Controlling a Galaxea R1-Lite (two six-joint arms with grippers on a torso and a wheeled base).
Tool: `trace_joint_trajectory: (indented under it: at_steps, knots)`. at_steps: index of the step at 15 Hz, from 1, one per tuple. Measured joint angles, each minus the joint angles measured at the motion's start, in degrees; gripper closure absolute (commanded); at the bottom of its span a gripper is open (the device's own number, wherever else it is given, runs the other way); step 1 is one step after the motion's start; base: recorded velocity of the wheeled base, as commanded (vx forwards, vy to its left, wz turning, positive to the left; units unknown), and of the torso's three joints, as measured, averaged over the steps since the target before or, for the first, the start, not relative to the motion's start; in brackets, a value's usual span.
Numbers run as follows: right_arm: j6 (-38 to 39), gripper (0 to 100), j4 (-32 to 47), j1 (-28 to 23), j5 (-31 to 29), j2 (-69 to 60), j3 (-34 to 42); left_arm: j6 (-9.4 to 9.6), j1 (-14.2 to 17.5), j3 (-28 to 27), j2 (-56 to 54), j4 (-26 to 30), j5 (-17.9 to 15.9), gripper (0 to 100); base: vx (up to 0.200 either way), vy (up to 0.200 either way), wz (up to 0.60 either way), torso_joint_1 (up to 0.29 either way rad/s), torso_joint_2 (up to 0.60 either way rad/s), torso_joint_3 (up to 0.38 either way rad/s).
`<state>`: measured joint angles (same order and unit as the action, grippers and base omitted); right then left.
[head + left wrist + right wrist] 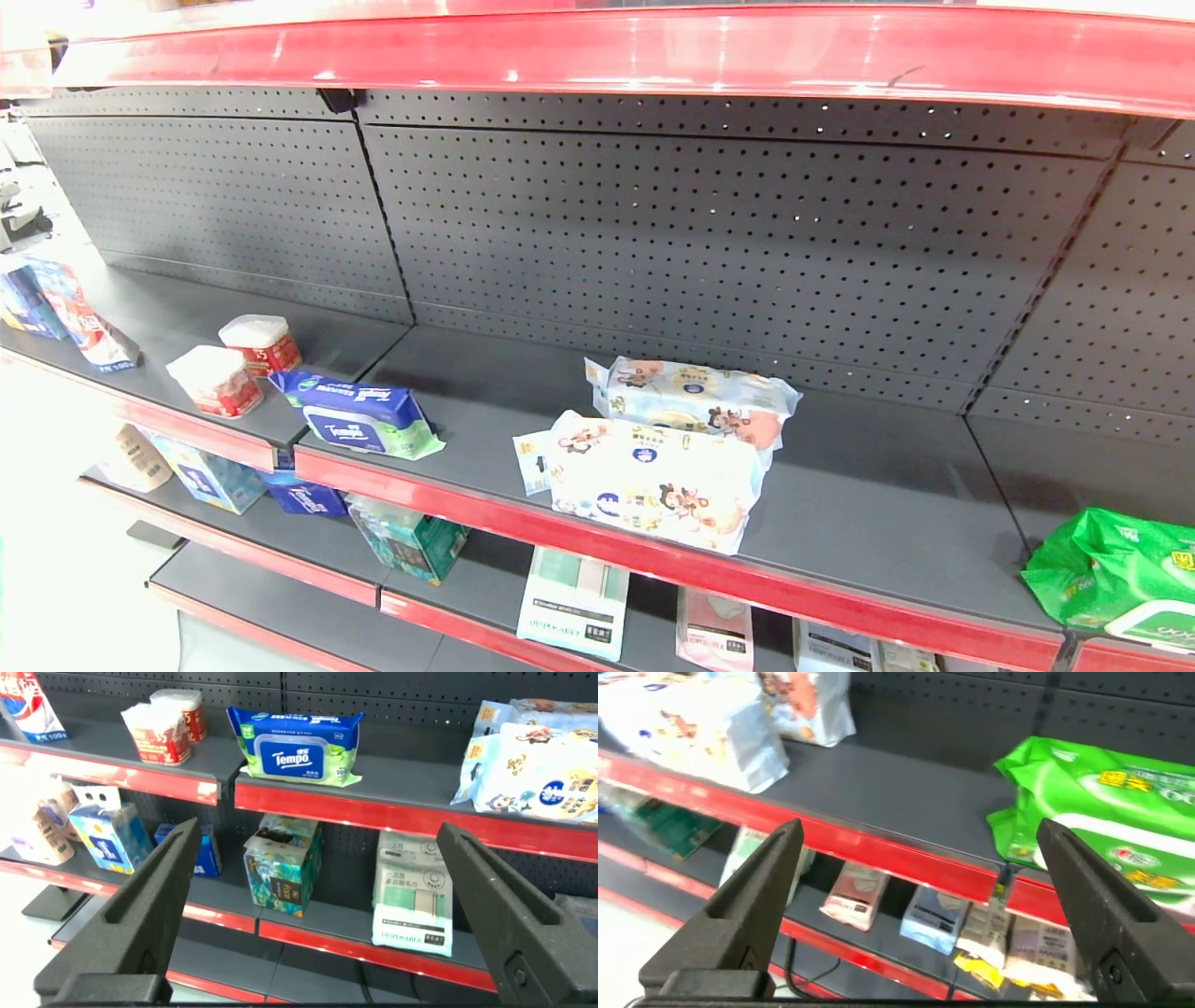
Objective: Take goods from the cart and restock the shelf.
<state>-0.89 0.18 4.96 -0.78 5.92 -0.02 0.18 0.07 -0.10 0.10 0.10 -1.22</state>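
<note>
Left gripper (318,922): jaws wide apart, empty. Blue-and-green soft wipes pack (297,745) lies beyond it on the dark grey metal shelf (411,777), well apart.
Right gripper (915,919): jaws apart, empty. Glossy green plastic pack (1106,812) lies on the shelf ahead, not touching.
</note>
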Motion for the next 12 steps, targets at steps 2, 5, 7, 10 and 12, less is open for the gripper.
trace_joint_trajectory:
  at_steps: [2, 5, 7, 10, 12]
  knots:
    - [0.0, 0, 0.0, -4.1, 0.0, 0.1, 0.0, 0.0, 0.0, 0.0, 0.0, 0.0, 0.0, 0, 0.0, 0.0, 0.0, 0.0, 0.0, 0.0]
    - [0.3, 0, 0.0, -5.8, 0.4, -2.4, -0.1, -0.07, 0.0, 0.0, 0.0, 0.0, 0.0, 0, 0.0, 0.0, 0.0, 0.0, 0.0, 0.0]
    - [0.2, 0, 0.0, -5.1, 0.7, -4.4, 0.0, -0.13, -0.1, 0.0, 0.0, 0.0, 0.0, 0, 0.0, 0.0, 0.0, 0.0, 0.0, 0.0]
    - [0.5, 0, -0.1, -4.9, 0.2, -5.5, 0.0, -0.23, 0.0, 0.0, 0.0, 0.0, 0.0, 0, 0.0, 0.0, 0.0, 0.0, 0.0, 0.0]
    - [0.5, 0, -0.1, -4.9, -0.1, -5.7, 0.0, -0.23, 0.0, 0.0, 0.0, 0.0, 0.0, 0, 0.0, 0.0, 0.0, 0.0, 0.0, 0.0]
